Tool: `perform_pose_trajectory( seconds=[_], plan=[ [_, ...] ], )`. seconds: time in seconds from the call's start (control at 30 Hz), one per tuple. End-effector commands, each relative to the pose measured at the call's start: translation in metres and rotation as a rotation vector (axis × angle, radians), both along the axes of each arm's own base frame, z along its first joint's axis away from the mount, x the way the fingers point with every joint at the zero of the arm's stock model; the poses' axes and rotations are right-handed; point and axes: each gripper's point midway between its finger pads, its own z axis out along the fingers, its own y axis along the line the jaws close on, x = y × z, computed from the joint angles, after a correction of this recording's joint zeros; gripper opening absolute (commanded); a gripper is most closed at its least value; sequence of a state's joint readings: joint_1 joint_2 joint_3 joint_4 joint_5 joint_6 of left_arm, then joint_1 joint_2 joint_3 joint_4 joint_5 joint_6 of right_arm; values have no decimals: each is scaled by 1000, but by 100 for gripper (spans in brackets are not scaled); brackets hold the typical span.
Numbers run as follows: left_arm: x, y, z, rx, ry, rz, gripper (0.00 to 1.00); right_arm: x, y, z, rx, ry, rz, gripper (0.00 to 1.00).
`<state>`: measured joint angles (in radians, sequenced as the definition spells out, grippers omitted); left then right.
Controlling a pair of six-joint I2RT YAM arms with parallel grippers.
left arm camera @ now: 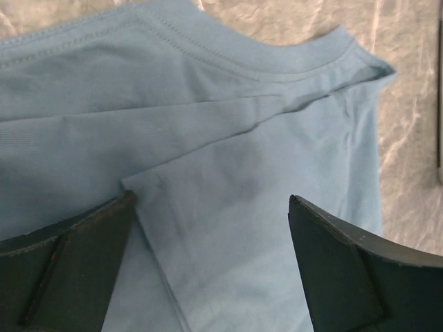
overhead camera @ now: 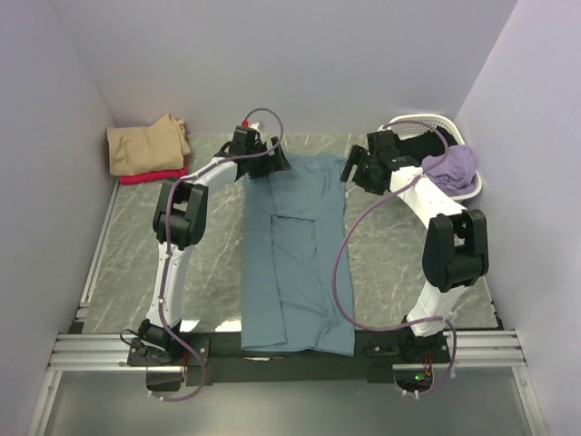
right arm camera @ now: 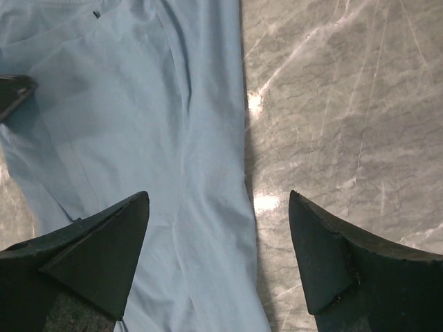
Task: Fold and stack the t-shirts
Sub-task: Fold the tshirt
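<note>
T-shirt (overhead camera: 295,263) in teal is lying in the middle as a long folded strip, long axis running twelve to six o'clock. Both claws are hovering wide open at its collar end: left gripper (overhead camera: 265,166) over the eleven o'clock corner, right gripper (overhead camera: 350,170) straddling the one o'clock edge, the left one lower.

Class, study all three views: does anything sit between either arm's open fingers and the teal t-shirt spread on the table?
Nothing visible does. The left fingers hang open directly over the teal t-shirt at its collar end, with only air between. The right fingers hang open over its right edge, above part cloth, part bare table.
</note>
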<state>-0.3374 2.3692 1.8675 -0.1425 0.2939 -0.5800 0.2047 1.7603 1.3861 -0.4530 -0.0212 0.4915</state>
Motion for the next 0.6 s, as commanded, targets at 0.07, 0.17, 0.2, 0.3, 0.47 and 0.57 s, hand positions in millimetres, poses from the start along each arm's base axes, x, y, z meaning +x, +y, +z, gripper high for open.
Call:
perform_pose_trajectory(
  seconds=[0.07, 0.17, 0.2, 0.3, 0.47, 0.57],
  plan=[
    [9, -9, 4, -32, -20, -11, 99, 8, -1, 9, 5, -45, 13, 88],
    [9, -7, -1, -20, -18, -6, 97, 8, -2, 6, 7, -37, 13, 88],
    [10, -7, -2, -16, -16, -4, 95, 8, -1, 6, 9, -39, 17, 87],
    [10, -8, -3, -16, -19, -9, 86, 8, 0, 3, 11, -33, 18, 87],
    [10, -7, -5, -18, -17, -7, 71, 8, 2, -3, 19, -20, 28, 87],
    [10, -7, -4, -17, -21, -3, 62, 7, 3, -6, 24, -10, 29, 87]
  ],
)
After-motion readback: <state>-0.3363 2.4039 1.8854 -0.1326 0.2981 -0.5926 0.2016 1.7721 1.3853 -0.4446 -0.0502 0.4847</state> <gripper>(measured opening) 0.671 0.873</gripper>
